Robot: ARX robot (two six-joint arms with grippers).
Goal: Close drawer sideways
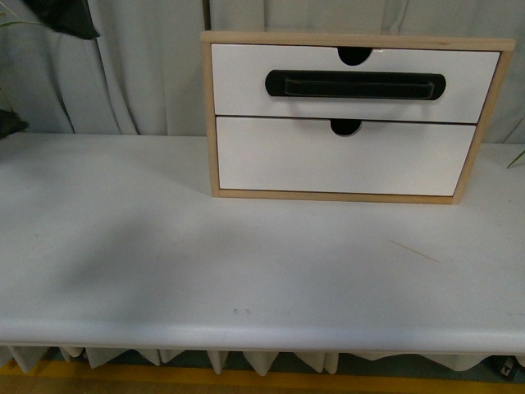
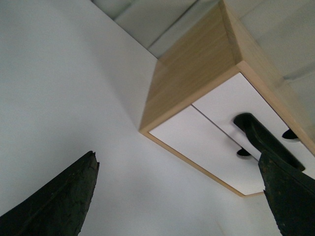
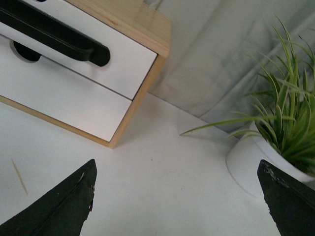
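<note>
The light-wood cabinet (image 1: 210, 115) stands at the back of the white table (image 1: 164, 263). Its upper drawer (image 1: 242, 82) has a white front, a long black bar handle (image 1: 354, 84) and a half-round notch in the top edge. I cannot tell how far the front stands out of the frame. The drawer shows in the left wrist view (image 2: 236, 98) and in the right wrist view (image 3: 128, 59). My left gripper (image 2: 177, 157) is open and empty, off the cabinet's left front corner. My right gripper (image 3: 176, 164) is open and empty over the table, off the right front corner. Only the fingertips of my left gripper show in the front view, at the upper left edge.
A plain white drawer (image 1: 328, 164) without a handle sits below. A green plant (image 3: 290, 118) in a white pot (image 3: 246, 162) stands on the table right of the cabinet. A thin stick (image 1: 414, 250) lies on the table in front. Grey curtain hangs behind.
</note>
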